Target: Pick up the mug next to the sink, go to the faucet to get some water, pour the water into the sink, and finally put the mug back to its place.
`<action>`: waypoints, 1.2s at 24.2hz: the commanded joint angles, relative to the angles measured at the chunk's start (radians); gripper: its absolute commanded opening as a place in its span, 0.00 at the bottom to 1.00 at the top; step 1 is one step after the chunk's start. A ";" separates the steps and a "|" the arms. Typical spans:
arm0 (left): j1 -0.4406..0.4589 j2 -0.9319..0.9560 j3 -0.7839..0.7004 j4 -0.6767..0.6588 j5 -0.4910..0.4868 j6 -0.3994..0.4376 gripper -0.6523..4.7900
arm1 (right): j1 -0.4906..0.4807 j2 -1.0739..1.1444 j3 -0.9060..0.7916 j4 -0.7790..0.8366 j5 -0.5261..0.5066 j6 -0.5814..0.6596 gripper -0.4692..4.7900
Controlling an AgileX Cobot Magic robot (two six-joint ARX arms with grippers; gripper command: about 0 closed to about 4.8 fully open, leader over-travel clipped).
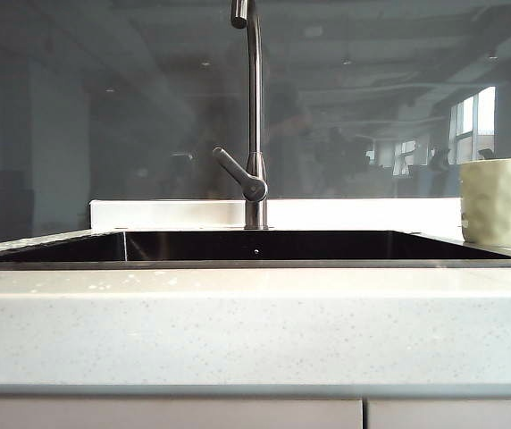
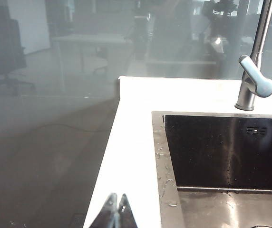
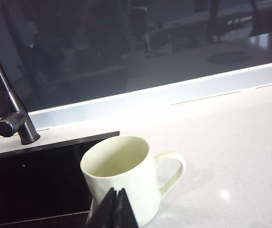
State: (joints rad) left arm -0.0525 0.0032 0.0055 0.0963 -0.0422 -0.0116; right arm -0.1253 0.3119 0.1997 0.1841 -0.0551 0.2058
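Task is looking barely started, judging by how things are lying. The mug (image 3: 121,175) is sitting upright on the counter (image 3: 231,142) just beside the sink (image 1: 255,246), on the right end in the ext. view, handle pointing away from the basin. Inside it is looking empty and dry, as far as the right wrist cam shows. No water is running from the faucet (image 1: 254,107); its lever is angling up to the side near the base. A few droplets are showing on the sink rim in the left wrist view, nothing more.

The right gripper (image 3: 115,209) is hovering near the mug, on the camera side of it, fingertips pressed together w/ nothing between them. The tips aren't touching the mug wall. The left gripper (image 2: 116,211) is hanging over the counter strip at the sink's left edge, tips also together and holding nothing, well apart from the faucet.

Neither arm is showing in the ext. view.

So everything is remaining: opening the right jaws and grasping the mug, carrying it under the spout, getting water, tipping it into the sink, then setting it back in its spot.
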 commanded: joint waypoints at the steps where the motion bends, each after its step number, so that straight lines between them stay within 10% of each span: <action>1: 0.001 0.000 0.005 0.016 -0.003 0.007 0.11 | 0.000 0.000 0.002 0.018 0.000 0.003 0.07; 29: 0.001 0.000 0.005 0.012 -0.003 0.007 0.11 | 0.002 -0.314 -0.182 0.007 0.026 -0.057 0.07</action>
State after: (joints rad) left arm -0.0525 0.0036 0.0059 0.0948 -0.0425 -0.0116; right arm -0.1242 0.0002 0.0181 0.1696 -0.0288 0.1516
